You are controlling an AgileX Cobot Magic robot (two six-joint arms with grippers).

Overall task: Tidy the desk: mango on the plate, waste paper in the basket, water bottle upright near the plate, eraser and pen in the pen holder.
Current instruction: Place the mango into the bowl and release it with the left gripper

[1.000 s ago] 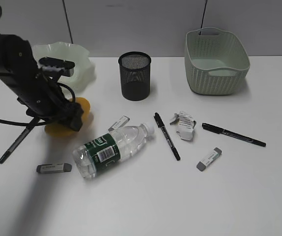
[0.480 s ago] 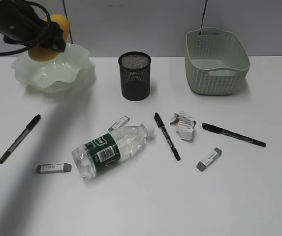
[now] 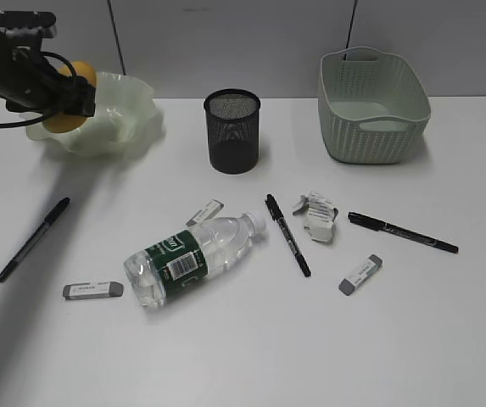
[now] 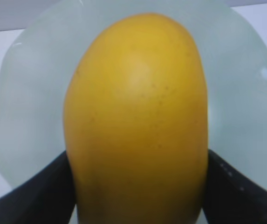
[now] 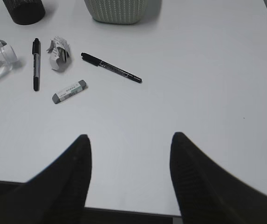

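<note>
The left arm reaches in from the upper left, its gripper (image 3: 66,108) clamped on the mango (image 4: 135,121) with 2 fingers (image 4: 35,196) at its sides. The right gripper (image 5: 128,168) hangs with jaws apart, holding nothing.

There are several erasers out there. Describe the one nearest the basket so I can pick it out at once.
Start at the pale green woven basket at the back right of the desk and come forward past the long pen lying in front of it. The eraser lies just beyond that pen, alone and tilted, grey-ended with a white sleeve; the other erasers lie by the water bottle.
</note>
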